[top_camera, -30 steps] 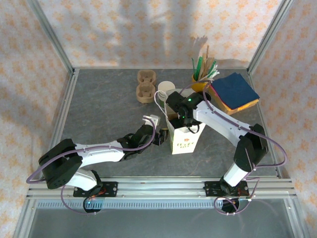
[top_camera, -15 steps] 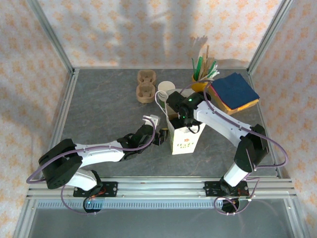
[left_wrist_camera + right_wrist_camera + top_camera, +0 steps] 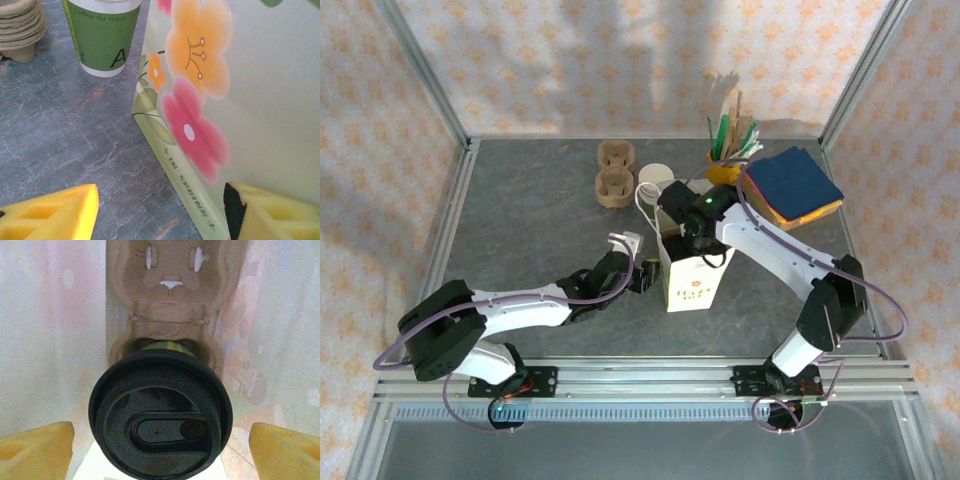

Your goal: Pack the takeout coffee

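The takeout coffee (image 3: 160,415) stands inside the paper bag (image 3: 692,283); its black lid faces the right wrist camera. Its cup sits in a brown cardboard carrier (image 3: 170,315) on the bag's floor. My right gripper (image 3: 160,455) hangs open over the lid, one yellow finger on each side and apart from it. From above, the right gripper (image 3: 694,238) is at the bag's mouth. My left gripper (image 3: 160,215) is open low at the bag's left side (image 3: 225,100), with the bag's bottom corner beyond its fingers. The right finger (image 3: 270,215) lies against the flowered face.
A lidless white-and-green cup (image 3: 102,35) stands behind the bag (image 3: 655,180). Stacked brown carriers (image 3: 615,172) sit further back left. A yellow holder of stirrers (image 3: 728,150) and a pile of blue and orange napkins (image 3: 792,185) are at the back right.
The right arm has risen slightly over the bag's mouth. The left arm and the bag have not moved.
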